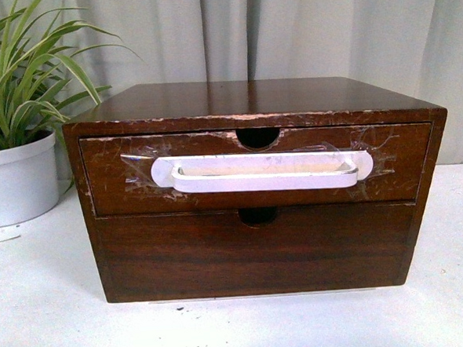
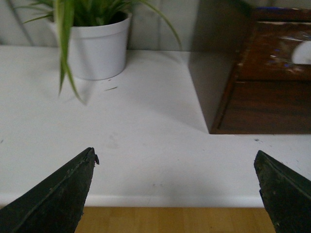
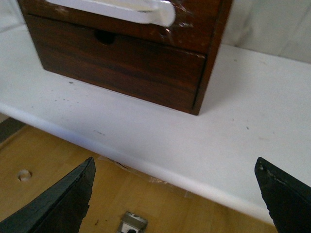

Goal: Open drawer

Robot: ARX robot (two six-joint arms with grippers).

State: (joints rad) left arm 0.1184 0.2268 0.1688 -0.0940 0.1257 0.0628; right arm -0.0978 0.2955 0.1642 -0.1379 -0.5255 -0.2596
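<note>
A dark brown wooden cabinet stands on the white table. Its upper drawer (image 1: pixel 106 177) is scratched, flush with the cabinet face, and carries a long white handle (image 1: pixel 263 172) taped on, with a half-round notch (image 1: pixel 257 136) above it. No arm shows in the front view. My left gripper (image 2: pixel 176 162) is open over the table's front edge, left of the cabinet, with the drawer (image 2: pixel 272 53) far off. My right gripper (image 3: pixel 175 167) is open over the table edge too, below the cabinet's right corner, and the handle (image 3: pixel 121 9) lies beyond it. Both hold nothing.
A plain lower drawer front (image 1: pixel 256 251) sits under the handled one. A spider plant in a white pot (image 1: pixel 16 183) stands left of the cabinet; the pot (image 2: pixel 97 48) shows in the left wrist view. A wooden floor (image 3: pixel 58 165) lies below the table edge (image 3: pixel 160 170). Grey curtain behind.
</note>
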